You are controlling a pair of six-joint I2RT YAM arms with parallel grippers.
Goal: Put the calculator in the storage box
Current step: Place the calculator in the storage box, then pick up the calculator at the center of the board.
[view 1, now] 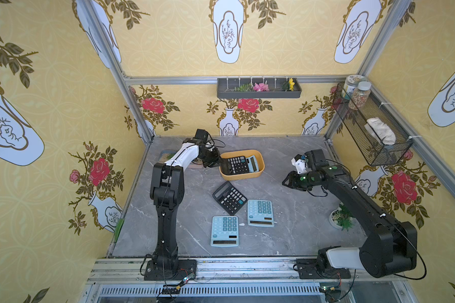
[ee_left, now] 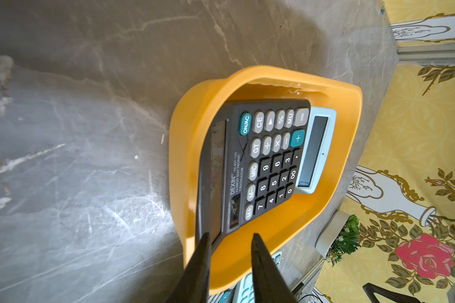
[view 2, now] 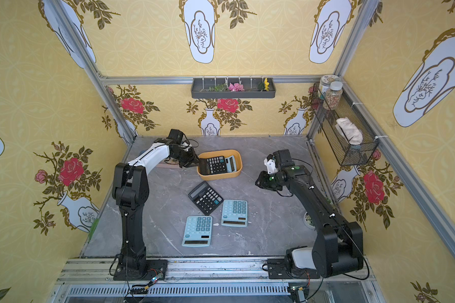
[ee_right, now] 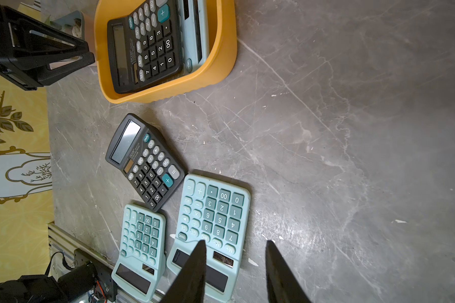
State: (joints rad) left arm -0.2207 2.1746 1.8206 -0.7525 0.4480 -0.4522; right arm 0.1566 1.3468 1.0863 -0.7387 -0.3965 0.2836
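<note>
Top views first: in both, the storage box (view 1: 243,176) sits at the far middle of the counter (view 1: 300,223). A black calculator (view 1: 236,165) is already inside. It lies slanted because a boxed blue calculator (view 1: 253,162) takes up the box's right side and props up its key end. The left pincer (view 1: 216,164) is right at the box's left rim, which fits an arm reaching in from that side. The right pincer (view 1: 284,181) hangs well off to the right, I'd guess to keep clear. Nearer on the counter lie a spare black calculator (view 1: 229,198), a right-hand blue calculator (view 1: 260,212) and a nearest blue calculator (view 1: 224,230).

Left wrist: the left pincer (ee_left: 230,236) has its fingers a narrow gap apart around the black calculator's (ee_left: 268,162) display corner. Orange wall shows between them, so I don't think it's clamping anything.

Right wrist: the right pincer (ee_right: 235,242) is partway open and empty, above the counter. From here the left pincer's (ee_right: 91,52) tips look just outside the box wall, so the calculator's resting by itself.
</note>
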